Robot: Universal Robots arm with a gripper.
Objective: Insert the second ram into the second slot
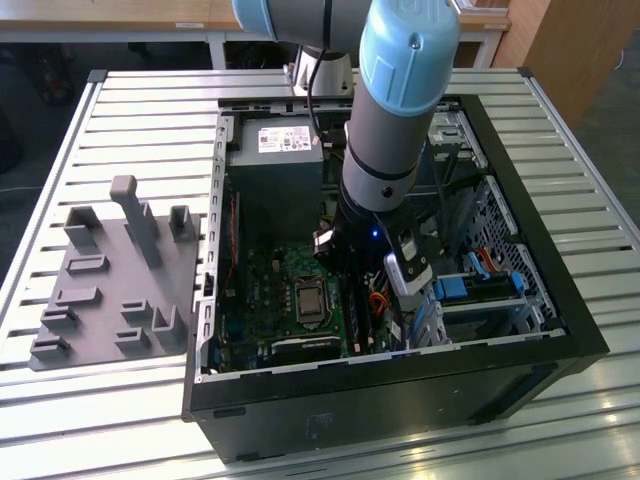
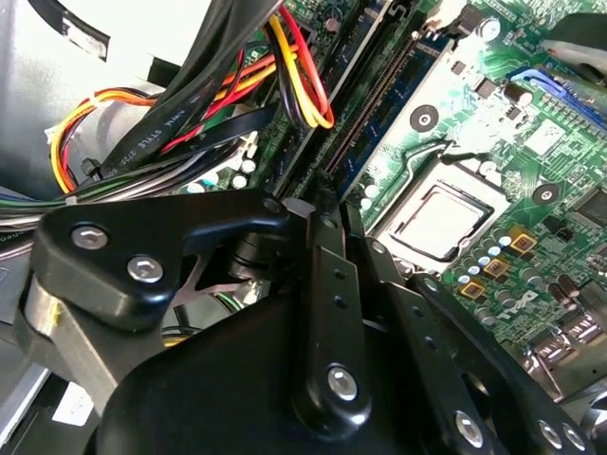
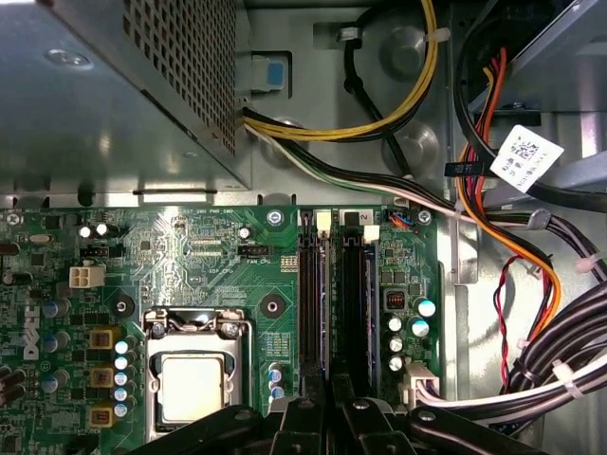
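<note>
Fingers' (image 3: 327, 417) tips and any ram between them, hidden.

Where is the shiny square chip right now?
In the first wrist view, the chip sits on the green board, beside the long black slots and close to the pincer.

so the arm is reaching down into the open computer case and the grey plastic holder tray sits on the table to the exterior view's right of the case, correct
Not quite. The arm does reach down into the open computer case, but in the exterior view the grey plastic holder tray sits on the table to that view's left of the case, not its right.
</note>
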